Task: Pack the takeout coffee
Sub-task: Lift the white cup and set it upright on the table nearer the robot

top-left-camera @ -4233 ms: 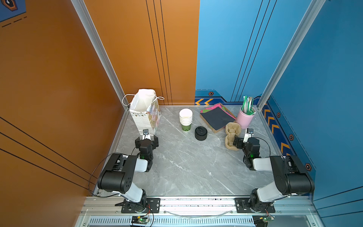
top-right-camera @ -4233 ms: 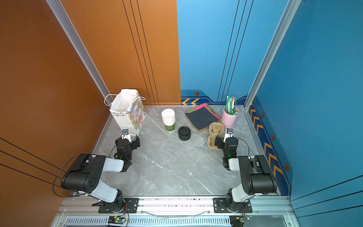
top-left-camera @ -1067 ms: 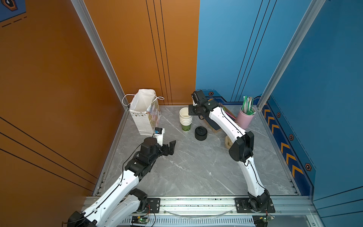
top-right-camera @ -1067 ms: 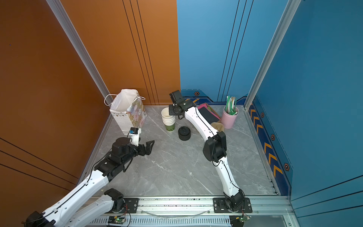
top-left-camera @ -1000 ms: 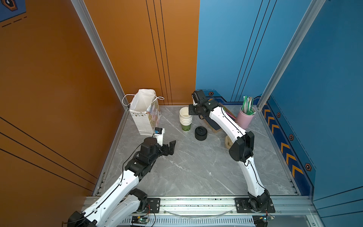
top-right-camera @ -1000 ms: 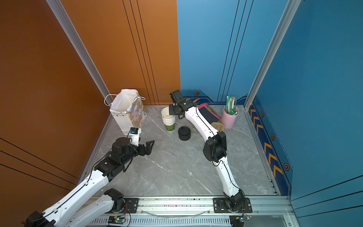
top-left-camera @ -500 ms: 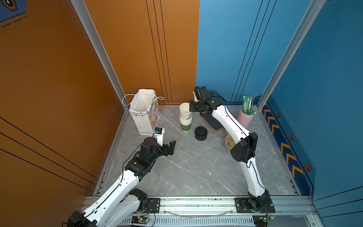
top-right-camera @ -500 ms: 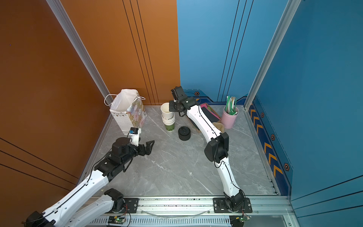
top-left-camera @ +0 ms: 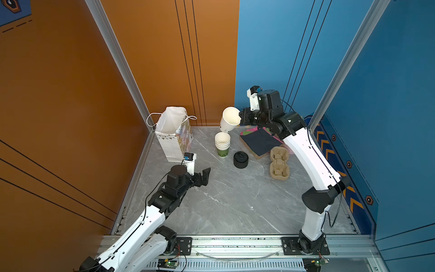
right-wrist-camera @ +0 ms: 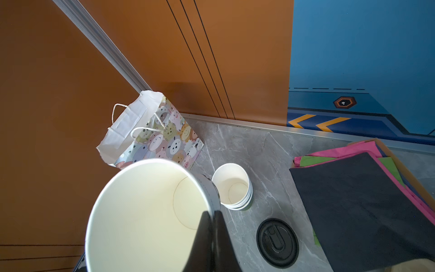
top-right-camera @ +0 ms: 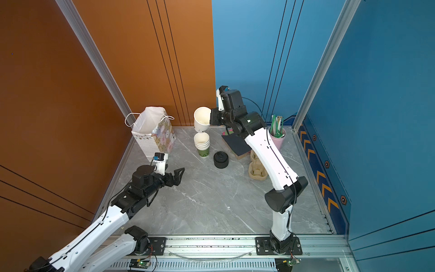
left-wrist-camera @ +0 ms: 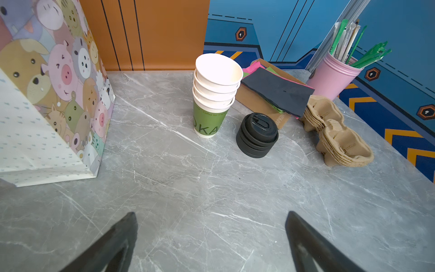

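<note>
My white paper cup [top-left-camera: 228,120], lidless and tilted, has just lifted clear above the cup stack [top-left-camera: 222,145], its rim pinched by my right gripper [top-left-camera: 240,117]. My left gripper [top-left-camera: 204,176] waits spread. Next, I judge, I set the cup down on the open table in front of the black lids [top-left-camera: 240,160].

- The green cup [left-wrist-camera: 207,117], lowest in the stack, carries large letters "OKA", cut off at the side, and a small line beginning "Coffee for".
- The cardboard box [left-wrist-camera: 259,106] reads "APKIN", partly hidden.
</note>
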Tool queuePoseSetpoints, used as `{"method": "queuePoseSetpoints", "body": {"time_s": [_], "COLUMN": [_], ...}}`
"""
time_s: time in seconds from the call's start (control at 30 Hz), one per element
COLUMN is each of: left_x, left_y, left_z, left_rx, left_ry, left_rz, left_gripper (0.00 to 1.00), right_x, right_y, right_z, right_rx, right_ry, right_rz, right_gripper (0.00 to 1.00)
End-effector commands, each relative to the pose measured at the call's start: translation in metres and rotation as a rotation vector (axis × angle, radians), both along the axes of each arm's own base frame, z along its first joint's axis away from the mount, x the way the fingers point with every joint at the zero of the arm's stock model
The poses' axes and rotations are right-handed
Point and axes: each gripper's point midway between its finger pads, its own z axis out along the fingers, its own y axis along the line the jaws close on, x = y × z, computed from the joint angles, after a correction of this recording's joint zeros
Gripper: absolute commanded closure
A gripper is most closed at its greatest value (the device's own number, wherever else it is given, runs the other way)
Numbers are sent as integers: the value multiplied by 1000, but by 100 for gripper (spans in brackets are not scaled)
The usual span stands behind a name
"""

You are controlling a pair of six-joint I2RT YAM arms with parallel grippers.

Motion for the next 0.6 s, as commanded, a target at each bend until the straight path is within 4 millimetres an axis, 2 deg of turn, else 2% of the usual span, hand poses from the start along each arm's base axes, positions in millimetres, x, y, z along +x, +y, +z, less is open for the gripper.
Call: {"method": "queuePoseSetpoints", "body": {"time_s": [0.0,0.17,0.27,0.47,0.5,0.57], "left_x": [-7,-11,-10,-7,-6,-5], "left_y": [-2,-4,-5,-11,-12,-15], "left_z": [3,8,8,5,5,3], "left_rx": [-33,-47,-48,-50,-50,-48], "left_ry": [6,-13,-22,-23,-24,-19], "left_rz": [-23,-39,-36,-50,-54,-58], "left_gripper": [2,2,2,2,2,2], "right_x": [-30,-75,-96,-122,-131,-136], "right_y": [3,-3,-6,-8,-1,-2], "right_z": [-25,-70,-108,-163,-170,-189], "right_rx": [-70,-185,-219,-176,-177,-180], "right_ry": [44,93,120,129,127,149], "right_rz": [98,169,204,250,277,279], "right_gripper": [100,100,100,100,100,100]}}
